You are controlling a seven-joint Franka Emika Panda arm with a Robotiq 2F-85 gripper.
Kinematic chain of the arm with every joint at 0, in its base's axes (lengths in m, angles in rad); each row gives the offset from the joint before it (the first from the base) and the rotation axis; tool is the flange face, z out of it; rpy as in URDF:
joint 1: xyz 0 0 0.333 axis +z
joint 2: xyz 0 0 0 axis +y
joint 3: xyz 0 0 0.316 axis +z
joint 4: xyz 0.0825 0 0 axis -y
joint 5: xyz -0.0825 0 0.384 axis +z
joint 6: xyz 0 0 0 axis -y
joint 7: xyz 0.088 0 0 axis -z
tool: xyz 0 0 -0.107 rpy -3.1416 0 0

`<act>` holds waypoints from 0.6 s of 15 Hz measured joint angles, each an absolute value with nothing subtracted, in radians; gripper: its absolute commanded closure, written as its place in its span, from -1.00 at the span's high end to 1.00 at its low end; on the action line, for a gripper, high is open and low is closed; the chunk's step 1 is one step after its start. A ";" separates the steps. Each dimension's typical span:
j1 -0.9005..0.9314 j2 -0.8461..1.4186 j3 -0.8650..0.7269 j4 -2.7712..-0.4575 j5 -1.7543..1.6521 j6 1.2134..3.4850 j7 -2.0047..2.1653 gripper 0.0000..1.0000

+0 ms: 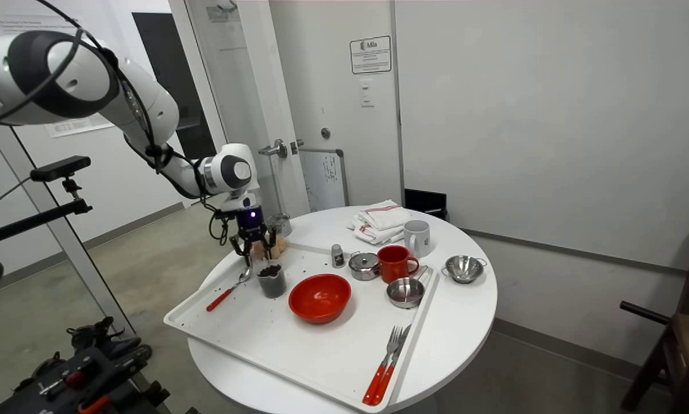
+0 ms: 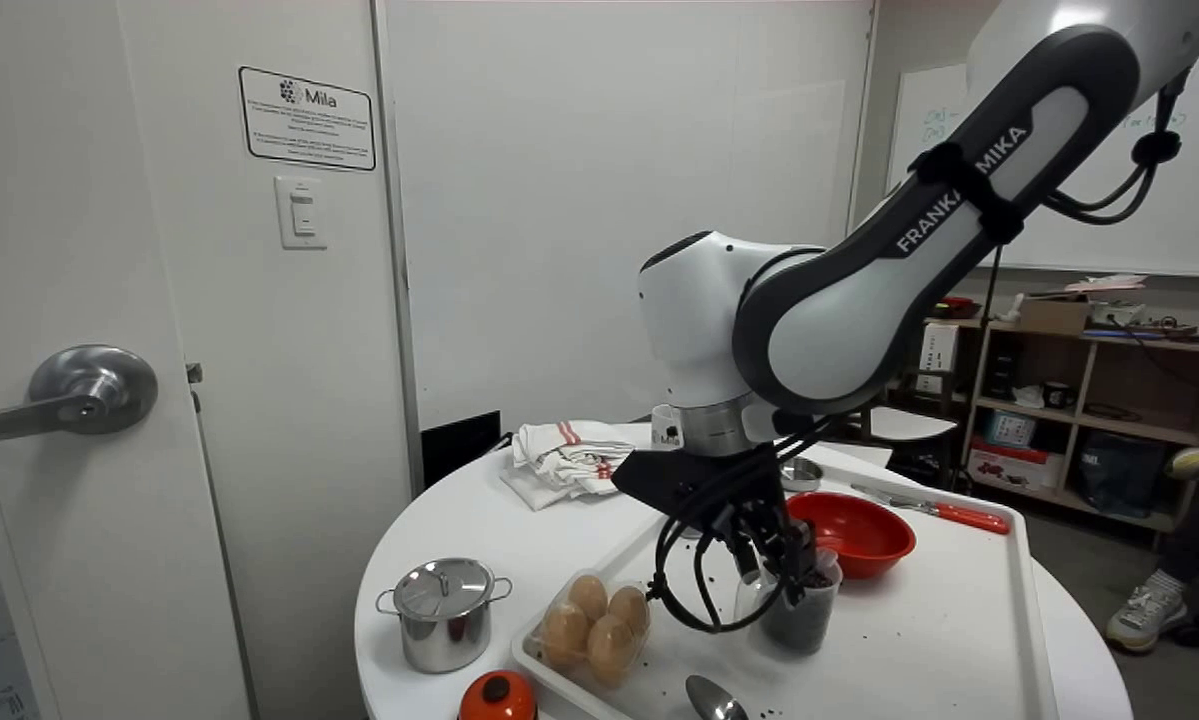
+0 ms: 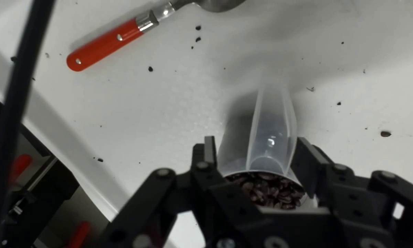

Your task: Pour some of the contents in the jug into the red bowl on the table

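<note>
The jug [image 1: 272,284] is a small translucent grey cup with a clear handle, filled with dark beans. It stands upright on the white tray and also shows in an exterior view [image 2: 801,618] and in the wrist view [image 3: 236,148]. The bright red bowl [image 1: 319,298] sits on the tray a short way from the jug; it also shows in an exterior view [image 2: 857,537] but is out of the wrist view. My gripper [image 3: 255,146] is open, pointing down, with a finger on each side of the jug's top and handle. A small gap shows beside the left finger; contact on the right cannot be told.
A red-handled spoon [image 1: 229,290] lies beside the jug. Eggs [image 2: 595,628] in a clear carton are near the tray edge. A shaker [image 1: 337,256], lidded pot [image 1: 364,266], red mug [image 1: 396,264], steel pan [image 1: 405,292] and fork [image 1: 385,368] with knife surround the bowl.
</note>
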State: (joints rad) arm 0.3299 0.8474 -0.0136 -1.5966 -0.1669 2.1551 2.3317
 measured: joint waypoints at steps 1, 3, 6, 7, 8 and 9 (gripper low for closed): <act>0.330 0.847 -0.014 -1.597 -0.166 2.158 2.331 -0.63; 0.330 0.847 -0.014 -1.597 -0.165 2.161 2.330 -0.88; 0.330 0.847 -0.014 -1.597 -0.163 2.162 2.329 -0.76; 0.330 0.847 -0.014 -1.597 -0.162 2.162 2.329 -0.76; 0.330 0.847 -0.014 -1.597 -0.159 2.162 2.329 -0.76; 0.330 0.846 -0.014 -1.598 -0.155 2.162 2.328 -0.76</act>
State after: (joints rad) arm 0.3299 0.8462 -0.0135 -1.5976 -0.1555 2.1624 2.3284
